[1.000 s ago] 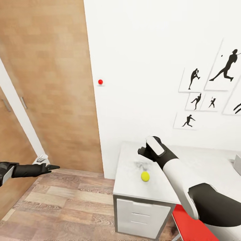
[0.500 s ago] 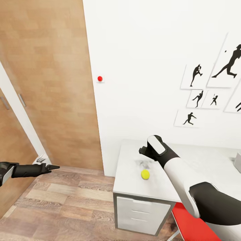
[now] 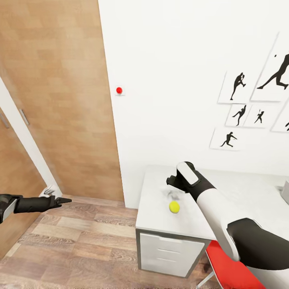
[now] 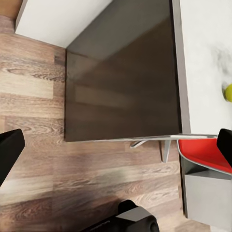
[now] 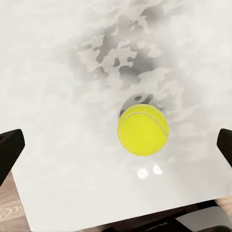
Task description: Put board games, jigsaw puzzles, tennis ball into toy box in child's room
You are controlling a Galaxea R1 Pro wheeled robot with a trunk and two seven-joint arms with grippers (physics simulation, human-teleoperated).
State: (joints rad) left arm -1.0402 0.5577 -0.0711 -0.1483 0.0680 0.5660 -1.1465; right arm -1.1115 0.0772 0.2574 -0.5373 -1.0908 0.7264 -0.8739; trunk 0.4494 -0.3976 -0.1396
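Ball [image 5: 143, 129] lies on the table [image 5: 58, 72] below the right claw [image 5: 116, 145], fingers wide apart. Lower straight, centre it between them, then close gently; it may roll.

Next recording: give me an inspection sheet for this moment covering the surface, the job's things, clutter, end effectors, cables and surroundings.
Surface: long pale grey desk top with faint grey mottling, drawers under its near end.
Job's things: small fuzzy yellow-green tennis ball resting on the desk, untouched; shallow light grey tray edge at the desk's far right.
Clutter: nothing seen.
End effectors: right end effector open, hovering above the ball with the ball between its fingers in the right wrist view; left end effector held out over the wooden floor, state unclear.
Cables: nothing seen.
Surroundings: red and white chair, wooden door, black baseball silhouette prints, red wall button.
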